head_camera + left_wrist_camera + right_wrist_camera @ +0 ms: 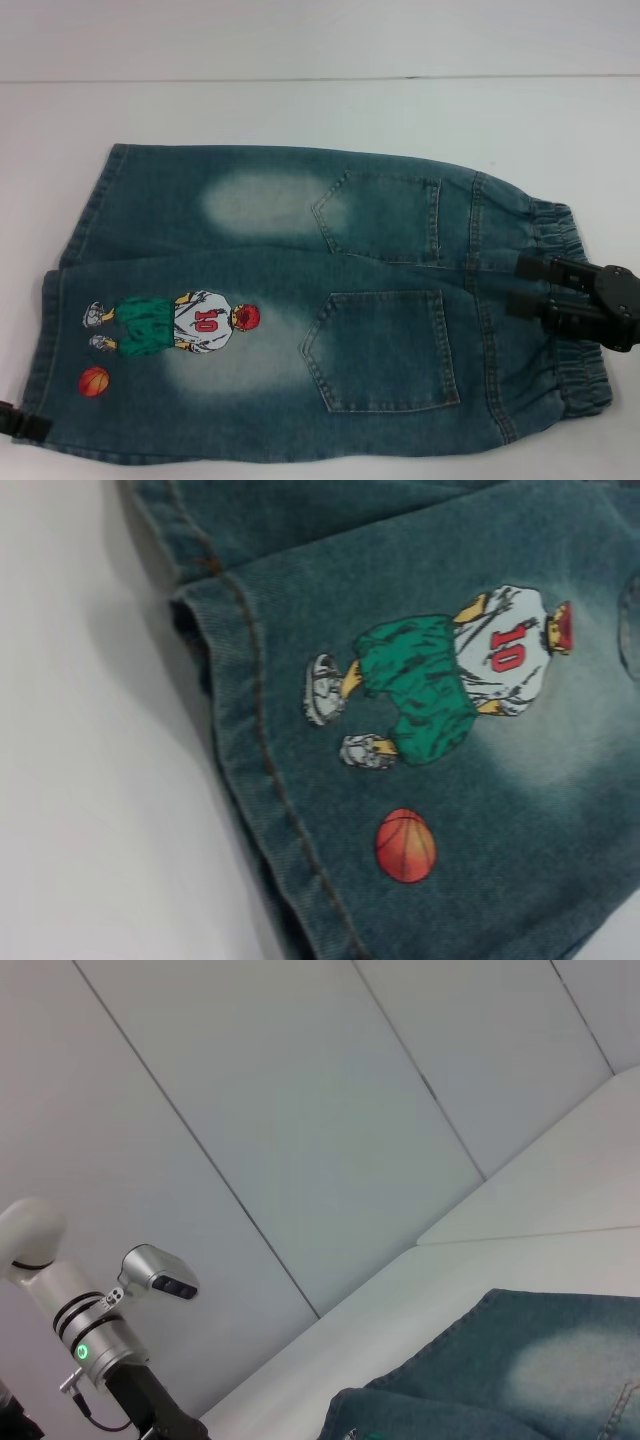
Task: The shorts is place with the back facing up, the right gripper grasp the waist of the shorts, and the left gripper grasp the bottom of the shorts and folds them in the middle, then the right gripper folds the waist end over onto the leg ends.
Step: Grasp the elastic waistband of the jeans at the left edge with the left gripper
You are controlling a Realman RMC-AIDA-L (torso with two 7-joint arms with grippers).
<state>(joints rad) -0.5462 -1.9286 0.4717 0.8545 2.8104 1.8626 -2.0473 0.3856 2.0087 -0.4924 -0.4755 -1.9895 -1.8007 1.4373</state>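
The shorts (300,300) lie flat on the white table, back pockets up, with the elastic waist (565,300) to the right and the leg ends (60,290) to the left. My right gripper (530,287) hovers over the middle of the waist, its two black fingers (535,268) spread apart just above the denim. Only a black tip of my left gripper (22,425) shows, at the near corner of the bottom of the shorts (250,750). In the left wrist view the hem sits close to the cartoon player (450,670) and the orange ball (405,845). The right wrist view catches the left arm's silver wrist (95,1340).
The white table (320,110) stretches behind and to the left of the shorts, meeting a pale wall (300,1110) at the back. Nothing else lies on the table.
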